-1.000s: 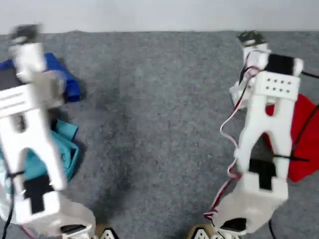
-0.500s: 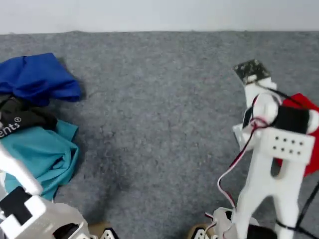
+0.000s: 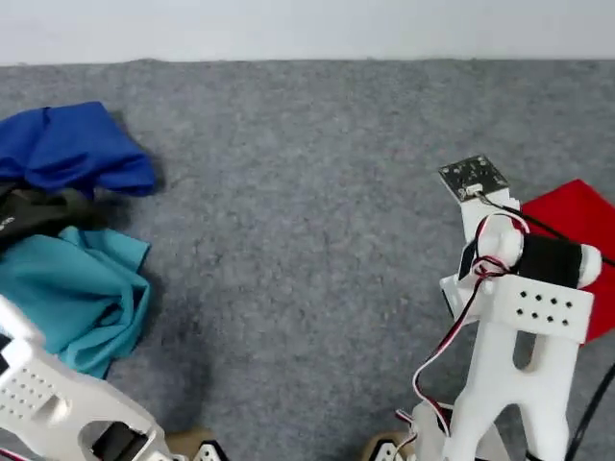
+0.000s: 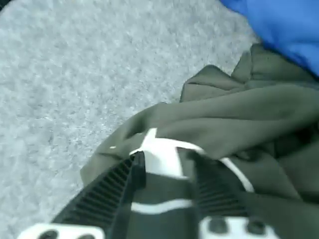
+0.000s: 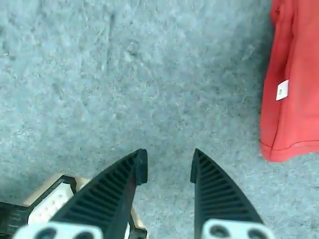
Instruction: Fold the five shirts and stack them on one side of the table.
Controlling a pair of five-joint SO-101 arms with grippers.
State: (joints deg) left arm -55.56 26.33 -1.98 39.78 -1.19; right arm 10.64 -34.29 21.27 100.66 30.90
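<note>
Three crumpled shirts lie at the table's left: a blue shirt [image 3: 79, 149] at the back, a dark shirt [image 3: 38, 211] below it, and a teal shirt [image 3: 82, 293] nearest the front. A folded red shirt [image 3: 577, 240] lies flat at the right edge. In the left wrist view my left gripper [image 4: 164, 167] is closing on the dark shirt [image 4: 234, 114], whose cloth with white print bunches between the fingers, with the blue shirt [image 4: 284, 25] just past it. My right gripper [image 5: 167, 167] hangs open over bare carpet, with the red shirt [image 5: 294, 84] off to one side.
Grey carpet [image 3: 307, 192] covers the table, with a wide bare stretch through the middle. A pale wall runs along the far edge. The right arm [image 3: 524, 317] stands at the front right and the left arm's base [image 3: 58, 408] at the front left corner.
The left arm has drawn back to the front left corner, and the dark shirt has shifted left with it. The right arm has pulled toward the front, uncovering more of the red shirt.
</note>
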